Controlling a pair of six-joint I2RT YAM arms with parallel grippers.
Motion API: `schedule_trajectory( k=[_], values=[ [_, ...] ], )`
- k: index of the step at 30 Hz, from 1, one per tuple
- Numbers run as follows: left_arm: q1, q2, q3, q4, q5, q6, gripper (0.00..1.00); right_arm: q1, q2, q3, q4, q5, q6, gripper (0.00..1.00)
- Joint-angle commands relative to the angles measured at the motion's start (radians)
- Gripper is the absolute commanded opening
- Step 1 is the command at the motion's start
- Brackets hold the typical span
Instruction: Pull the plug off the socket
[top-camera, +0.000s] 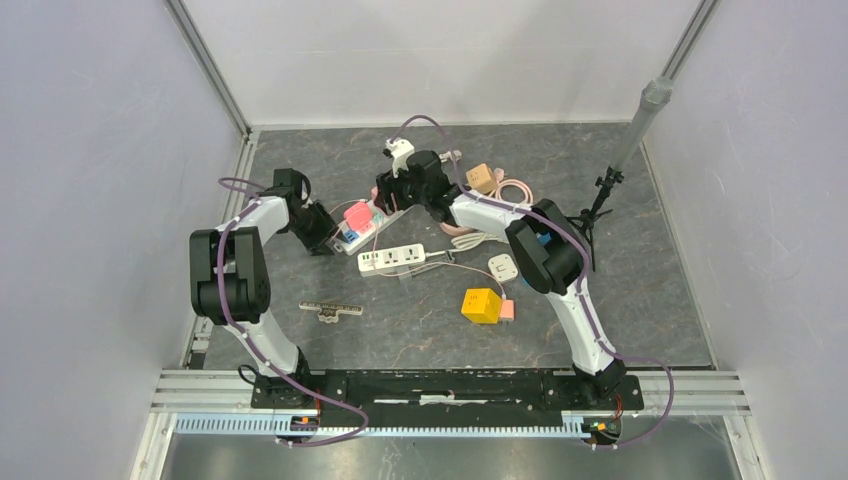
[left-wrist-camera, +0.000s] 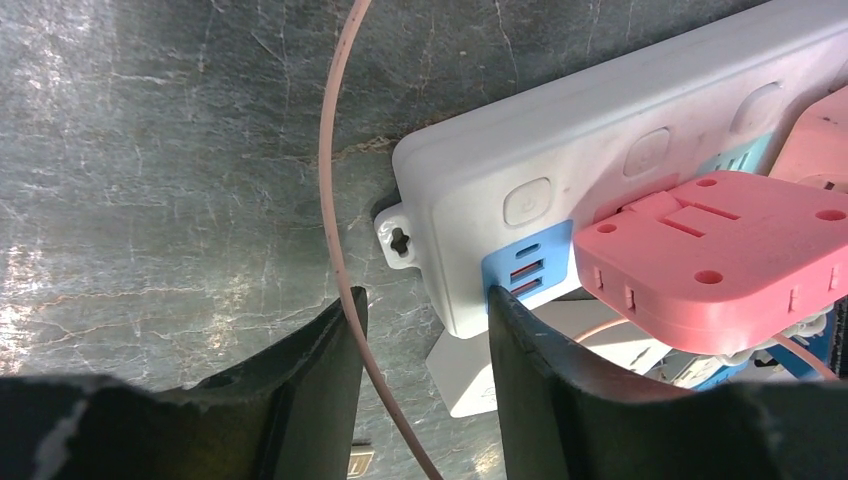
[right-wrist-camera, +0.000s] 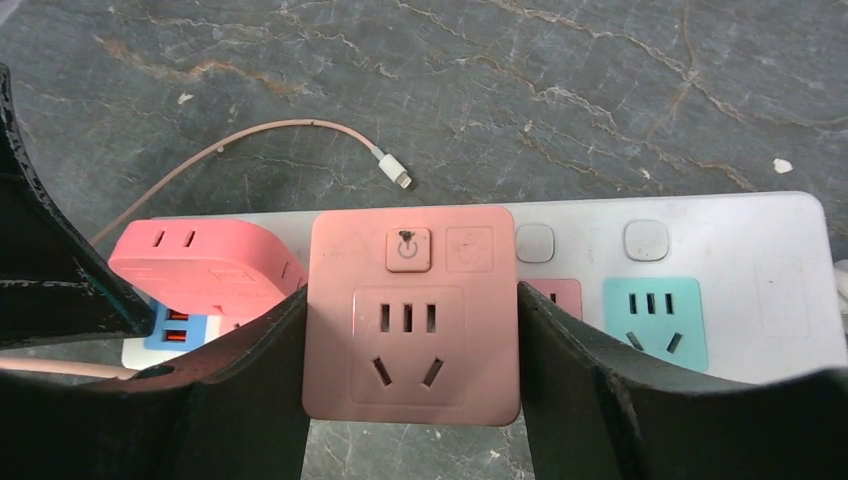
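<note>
Left of the bench's (top-camera: 640, 300) middle, toward 10 o'clock, the white power strip (right-wrist-camera: 745, 235) carries the square pink plug (right-wrist-camera: 410, 330). The right claw (right-wrist-camera: 410, 295) is clamped on that plug's two sides. At the strip's 8 o'clock end, the left claw (left-wrist-camera: 425, 300) stands apart, straddling a thin pink cable (left-wrist-camera: 325, 180).

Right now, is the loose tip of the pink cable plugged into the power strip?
No, the cable tip lies bare on the table, apart from the strip.
</note>
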Motion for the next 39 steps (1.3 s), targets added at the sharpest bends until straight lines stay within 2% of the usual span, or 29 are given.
schedule_trajectory(
  k=[1, 5, 7, 10, 11, 14, 19, 22, 25, 27, 29, 32, 35, 39],
  values=[
    [-0.018, 0.042, -0.033, -0.014, -0.144, -0.013, 0.54, 0.068, -0.1, 0.029, 0.012, 0.026, -0.084, 0.0],
    [-0.018, 0.042, -0.033, -0.015, -0.145, -0.013, 0.53, 0.068, -0.12, 0.017, 0.008, 0.057, -0.103, 0.0],
    [-0.02, 0.042, -0.034, -0.015, -0.147, -0.014, 0.53, 0.043, -0.137, -0.004, 0.042, 0.013, -0.045, 0.0],
    [-0.019, 0.039, -0.038, -0.017, -0.148, -0.012, 0.53, -0.012, -0.173, -0.095, 0.181, -0.092, 0.107, 0.0],
    [-0.02, 0.038, -0.039, -0.017, -0.151, -0.012, 0.52, -0.015, -0.173, -0.094, 0.182, -0.097, 0.106, 0.0],
    [-0.021, 0.04, -0.037, -0.018, -0.151, -0.014, 0.52, 0.018, -0.146, -0.021, 0.096, -0.079, 0.017, 0.0],
    [-0.022, 0.039, -0.033, -0.021, -0.149, -0.013, 0.52, 0.1, -0.12, 0.057, -0.022, 0.034, -0.176, 0.0],
    [-0.021, 0.035, -0.033, -0.021, -0.151, -0.011, 0.52, 0.093, -0.127, 0.07, -0.028, 0.05, -0.181, 0.0],
    [-0.021, 0.037, -0.033, -0.02, -0.148, -0.011, 0.51, 0.044, -0.154, 0.029, 0.056, -0.038, -0.059, 0.0],
    [-0.022, 0.041, -0.031, -0.021, -0.148, -0.008, 0.51, -0.009, -0.162, -0.032, 0.18, -0.129, 0.099, 0.0],
    [-0.021, 0.042, -0.031, -0.021, -0.149, -0.007, 0.51, -0.036, -0.143, -0.046, 0.233, -0.185, 0.183, 0.0],
    [-0.022, 0.042, -0.03, -0.021, -0.148, -0.007, 0.51, -0.023, -0.135, -0.035, 0.185, -0.164, 0.135, 0.0],
    [-0.021, 0.039, -0.026, -0.021, -0.147, -0.008, 0.51, -0.017, -0.169, -0.076, 0.191, -0.122, 0.116, 0.0],
    [-0.021, 0.026, -0.004, -0.025, -0.131, -0.004, 0.51, -0.025, -0.227, -0.099, 0.117, -0.047, 0.033, 0.0]
  ],
)
